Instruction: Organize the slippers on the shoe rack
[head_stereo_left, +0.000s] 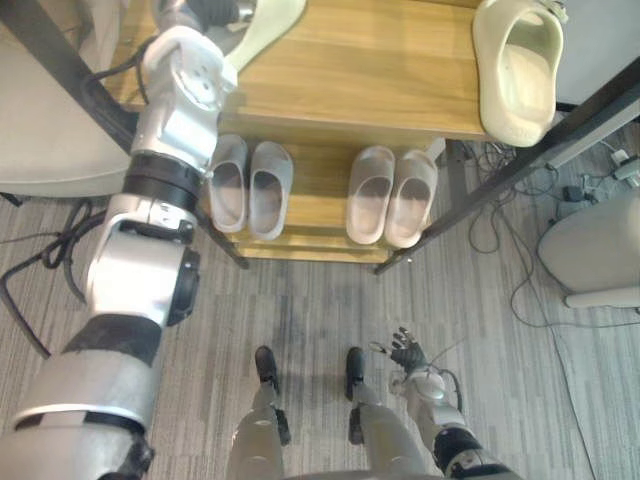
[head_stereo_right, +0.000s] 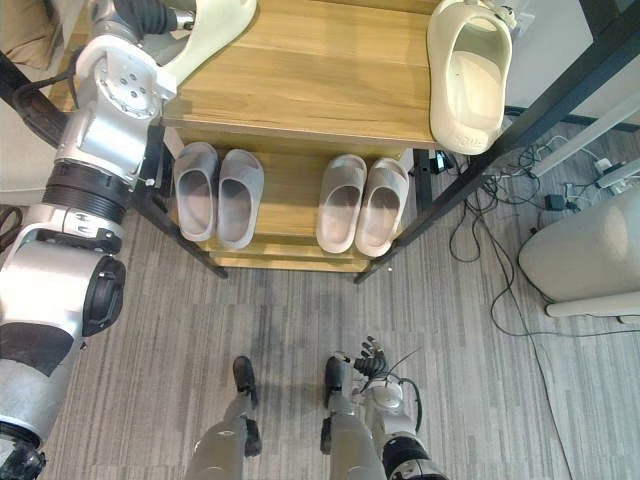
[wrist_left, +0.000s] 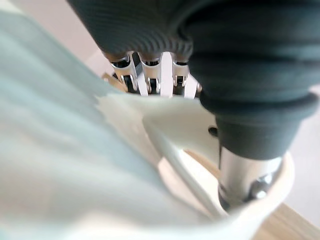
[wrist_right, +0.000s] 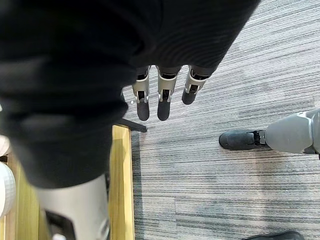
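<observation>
Closing on a cream moulded-foam slide slipper (head_stereo_left: 268, 32) with the left hand (wrist_left: 240, 75), fingers (wrist_left: 146, 75) curling over its rim and the thumb on the other side. Taking hold of it at the far left end of the top board of the shoe rack (head_stereo_left: 370, 70), pale wooden shelves in a black metal frame, with its long axis slanting across the board; not possible to tell whether it is resting on the wood or just clear of it. Reaching up and forward with the left arm, wrist bending in over the board.

Lying well apart to the robot's right on the same board: the matching cream slipper (head_stereo_left: 518, 65), sole down, long axis running front to back, near the right front corner. Sitting on the shelf below: a pale grey pair (head_stereo_left: 250, 185) and a pinkish-beige pair (head_stereo_left: 392, 195), each side by side, also front to back.

Hanging low over the grey carpet, well below the boards: the right hand (head_stereo_left: 408, 352), fingers (wrist_right: 159, 97) straight and empty.

Probably calling next for a carry rightward by the left hand, the nearer one, turning this slipper front to back beside its mate.
</observation>
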